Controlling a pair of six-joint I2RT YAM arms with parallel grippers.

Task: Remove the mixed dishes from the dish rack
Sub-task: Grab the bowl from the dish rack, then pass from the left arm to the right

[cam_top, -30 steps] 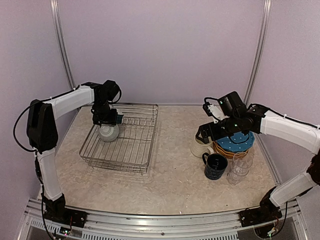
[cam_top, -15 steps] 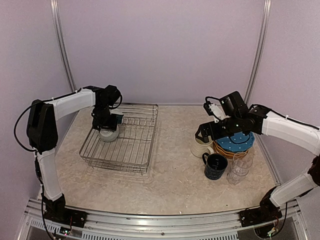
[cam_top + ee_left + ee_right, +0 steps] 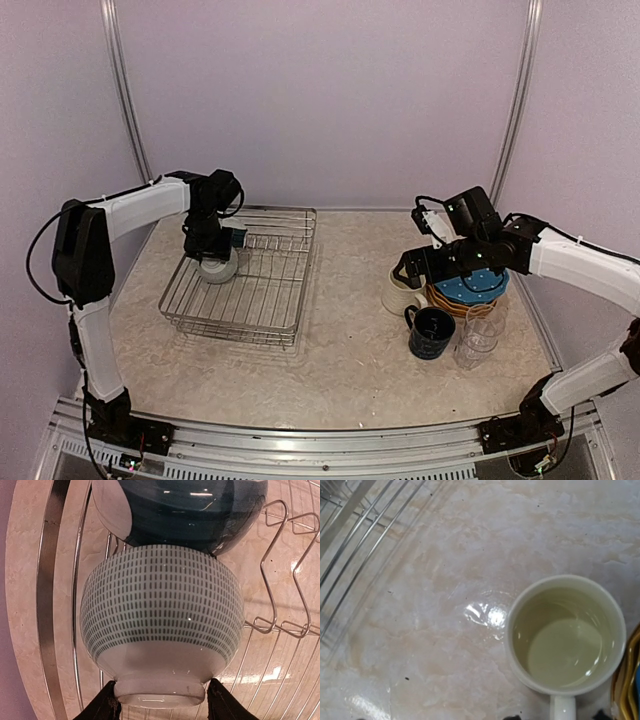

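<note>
The left pincer [image 3: 162, 707] pinches the foot of a dash-patterned bowl [image 3: 162, 615] inside the dish rack [image 3: 272, 580], a dark blue bowl [image 3: 190, 515] just beyond it. The right pincer [image 3: 410, 266] hovers over the cream mug [image 3: 567, 640]; it is spread wide.

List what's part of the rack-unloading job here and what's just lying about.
Job:
- dish rack
- patterned bowl and dark blue bowl, both in the rack
- cream mug, navy mug, plate stack and clear glasses, out on the table

Lying about:
- no loose extras visible
- only the table itself and the purple walls
</note>
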